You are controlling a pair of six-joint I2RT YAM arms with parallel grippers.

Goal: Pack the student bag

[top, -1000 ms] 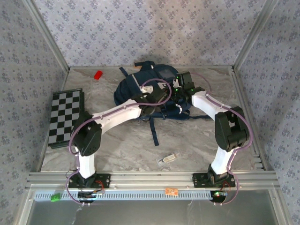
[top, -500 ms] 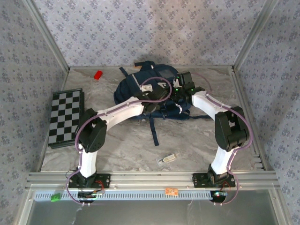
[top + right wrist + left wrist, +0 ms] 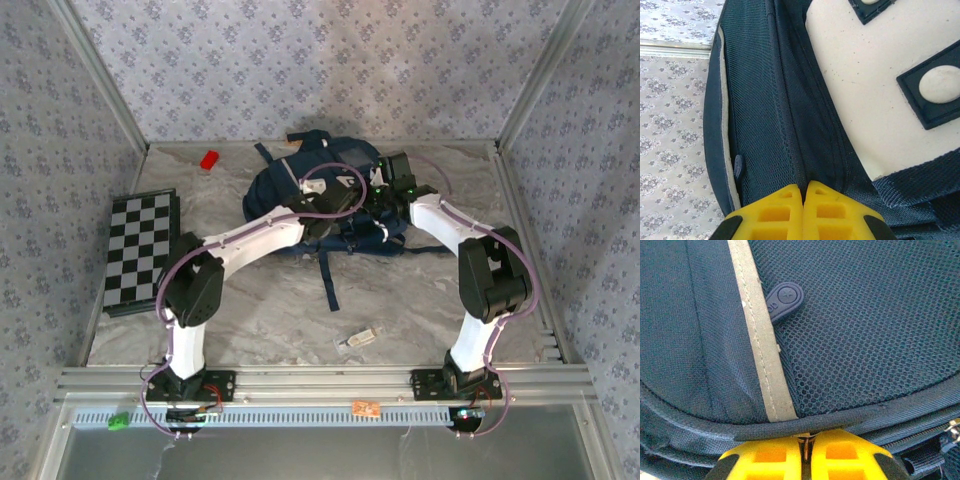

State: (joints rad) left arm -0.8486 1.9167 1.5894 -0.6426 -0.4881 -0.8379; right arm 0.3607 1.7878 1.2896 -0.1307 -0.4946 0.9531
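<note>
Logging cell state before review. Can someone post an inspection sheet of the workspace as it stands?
Surface: grey marbled table, flat, no spills seen.
Job's things: student bag lying at back centre, one strap trailing toward the near edge.
Clutter: checkerboard at left edge; red block back left; small pale item near the front.
Grippers: left claw shut, tips at the bag's piped edge; right claw shut, tips at a bag seam.
Cables: purple cables along both arms, one loop over the bag.
Surroundings: patterned walls, aluminium frame.

Navy student bag (image 3: 272, 192), white patches, mesh pocket, lying flat, far centre.
</note>
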